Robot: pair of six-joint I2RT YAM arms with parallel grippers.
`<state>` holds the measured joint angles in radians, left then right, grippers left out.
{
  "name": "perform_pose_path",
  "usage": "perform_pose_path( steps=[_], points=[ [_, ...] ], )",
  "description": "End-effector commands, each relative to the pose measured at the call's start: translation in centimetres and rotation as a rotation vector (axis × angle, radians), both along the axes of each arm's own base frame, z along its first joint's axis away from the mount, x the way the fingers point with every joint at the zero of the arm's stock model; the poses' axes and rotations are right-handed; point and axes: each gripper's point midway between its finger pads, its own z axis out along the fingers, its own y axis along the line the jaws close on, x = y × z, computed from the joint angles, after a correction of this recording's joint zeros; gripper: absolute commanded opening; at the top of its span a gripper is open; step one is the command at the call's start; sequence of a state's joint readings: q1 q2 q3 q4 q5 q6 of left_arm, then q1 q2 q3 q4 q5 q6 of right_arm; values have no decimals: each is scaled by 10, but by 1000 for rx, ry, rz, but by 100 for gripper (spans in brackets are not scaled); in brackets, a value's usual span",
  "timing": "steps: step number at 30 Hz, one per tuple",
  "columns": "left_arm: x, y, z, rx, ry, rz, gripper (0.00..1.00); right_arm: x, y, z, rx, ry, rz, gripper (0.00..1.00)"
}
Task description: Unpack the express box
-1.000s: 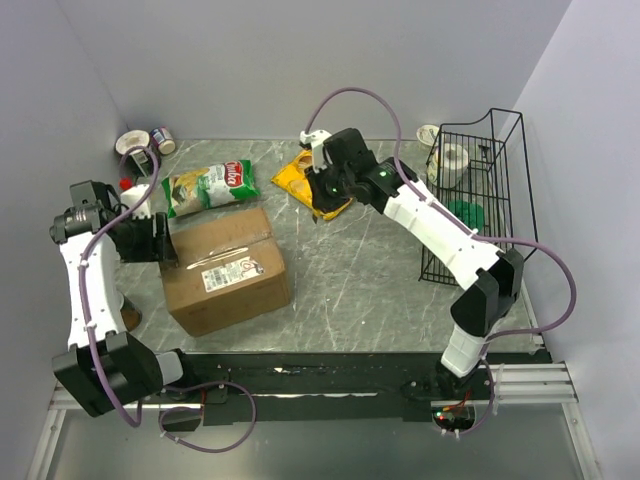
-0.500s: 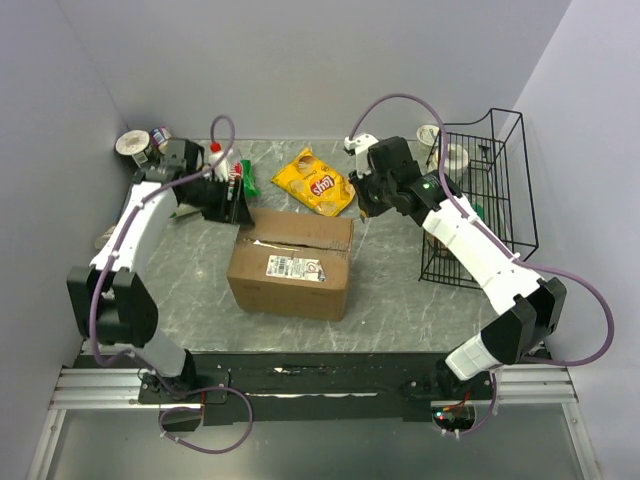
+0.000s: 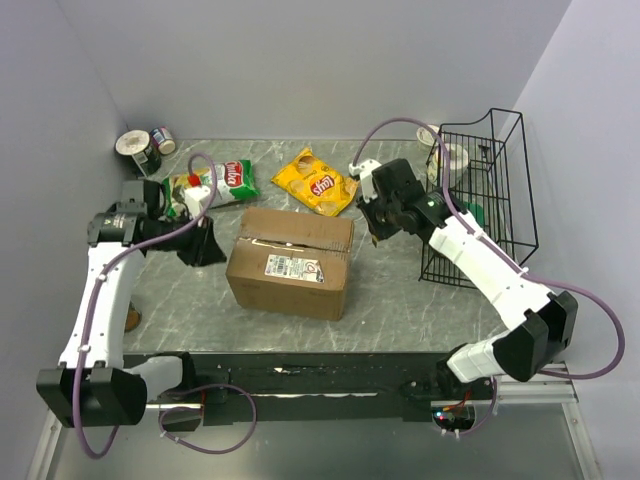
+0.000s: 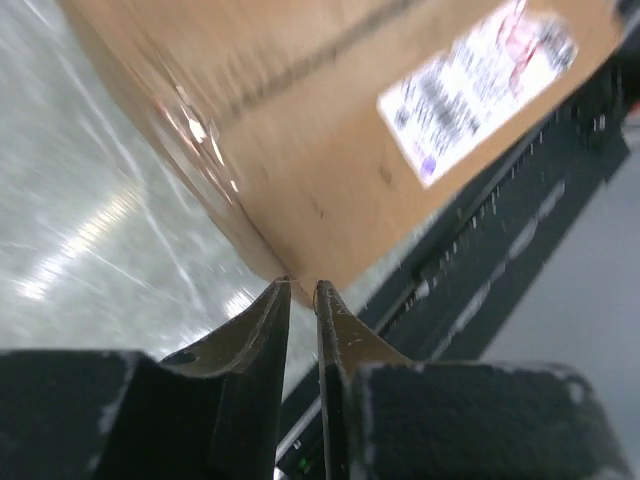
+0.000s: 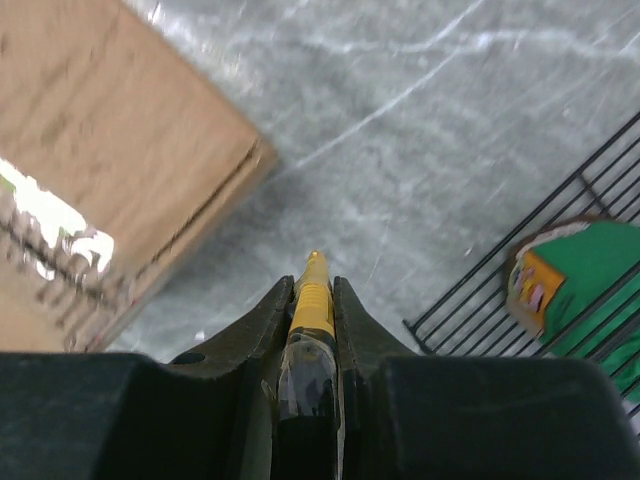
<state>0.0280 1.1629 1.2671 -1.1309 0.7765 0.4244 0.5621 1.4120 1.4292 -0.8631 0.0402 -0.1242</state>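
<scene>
Flaps of the express box (image 3: 290,262) are seen folded shut, with the tape seam running along the top and the white label (image 3: 289,267) beside it, toward the arm bases. The box is set near the middle of the grey marbled table (image 3: 390,290), between the two arms.

The left gripper (image 3: 205,247) is held well above the table just beside the box's left end. In the left wrist view its fingers (image 4: 270,320) are drawn almost together, and nothing is gripped between them. The right gripper (image 3: 376,227) is placed near the box's back right corner, apart from it. It is closed on a slim yellow-tipped tool (image 5: 312,298) that is pointed down at bare table.

A green snack bag (image 3: 215,185) and a yellow one (image 3: 316,183) are laid behind the box. A black wire basket (image 3: 497,118) is stood at the right edge.
</scene>
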Motion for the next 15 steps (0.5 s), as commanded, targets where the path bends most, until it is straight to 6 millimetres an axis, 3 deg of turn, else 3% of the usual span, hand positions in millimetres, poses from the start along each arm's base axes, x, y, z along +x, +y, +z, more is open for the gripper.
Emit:
perform_pose_path(
  steps=[1, 3, 6, 7, 10, 15],
  points=[
    [-7, -2, -33, 0, 28, -67, 23, -22, 8, -2, 34, 22, 38, 0],
    [-2, -4, -35, -22, 34, -52, 24, -28, 14, -5, 46, 41, 67, 0],
    [9, -10, -32, -75, 52, -30, 36, -30, 18, -6, 50, 45, 83, 0],
    [12, -11, -28, -93, 66, -10, 45, -29, 19, -5, 51, 40, 85, 0],
    [20, -11, -21, -105, 93, 37, 60, -28, 19, -5, 51, 33, 85, 0],
    [10, -19, -14, -171, 159, 5, 66, -26, 22, -4, 57, 26, 94, 0]
  ],
)
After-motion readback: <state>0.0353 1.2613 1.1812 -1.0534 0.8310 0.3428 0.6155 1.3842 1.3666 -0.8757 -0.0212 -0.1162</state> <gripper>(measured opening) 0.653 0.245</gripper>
